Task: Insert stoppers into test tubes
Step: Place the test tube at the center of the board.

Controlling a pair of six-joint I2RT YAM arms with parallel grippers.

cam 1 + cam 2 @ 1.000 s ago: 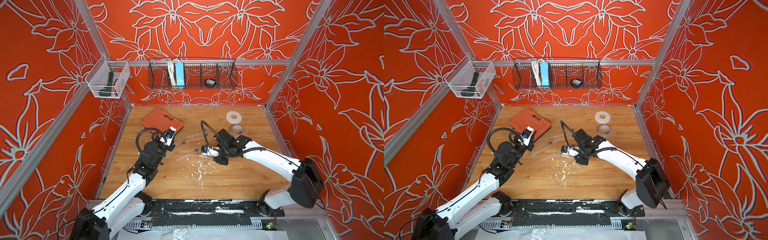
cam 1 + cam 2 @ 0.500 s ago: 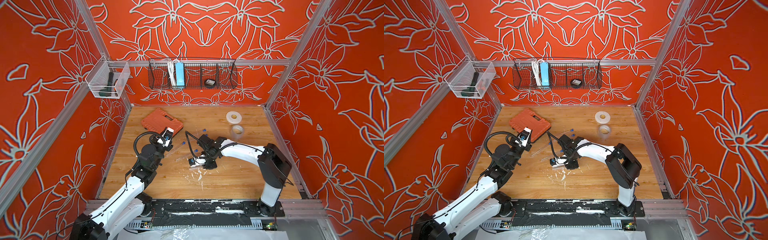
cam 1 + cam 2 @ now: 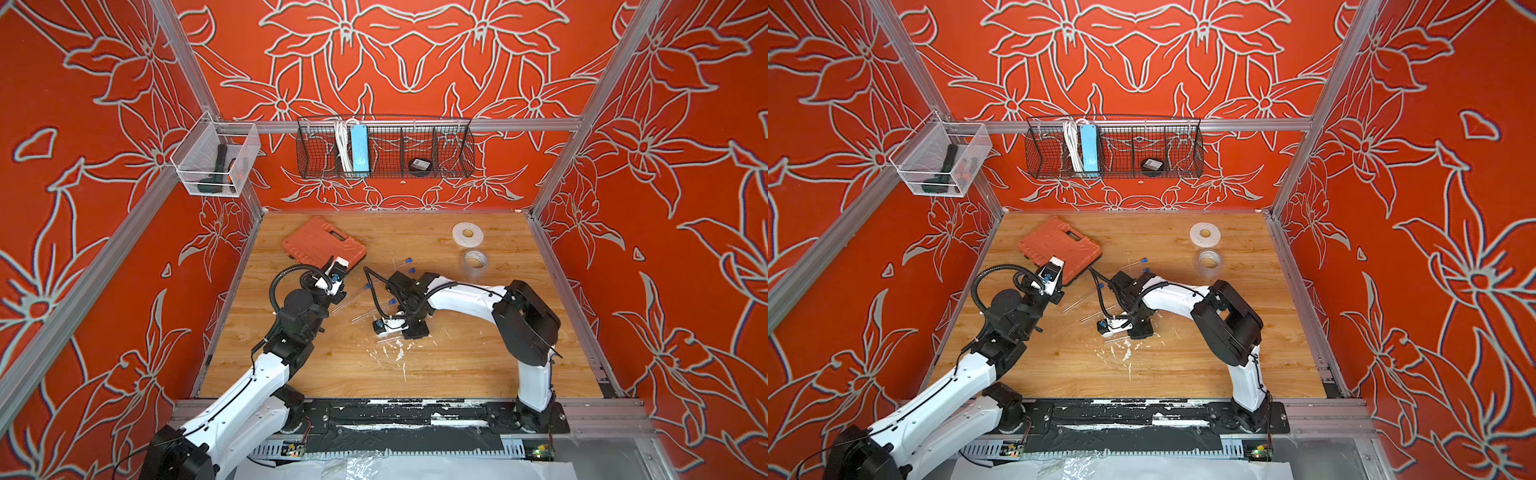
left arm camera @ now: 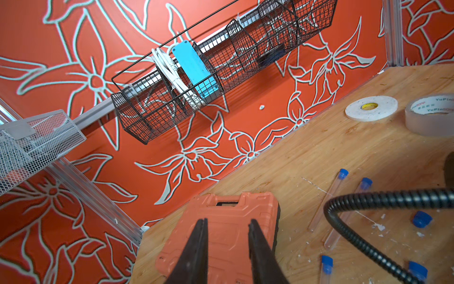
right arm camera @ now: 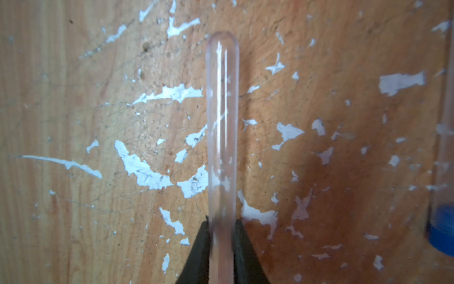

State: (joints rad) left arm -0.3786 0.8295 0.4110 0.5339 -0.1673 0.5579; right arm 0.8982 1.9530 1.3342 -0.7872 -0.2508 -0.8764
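A wooden table, flecked with white and walled in by orange flower-patterned panels, carries an orange tool case, two tape rolls and several test tubes lying flat near its middle, capped with blue stoppers, while one loose stopper lies near them. The right end effector pinches a clear test tube between its fingers, the rounded end pointing outward over the flecked wood. The left end effector hangs over the tool case, fingers slightly apart with nothing between them
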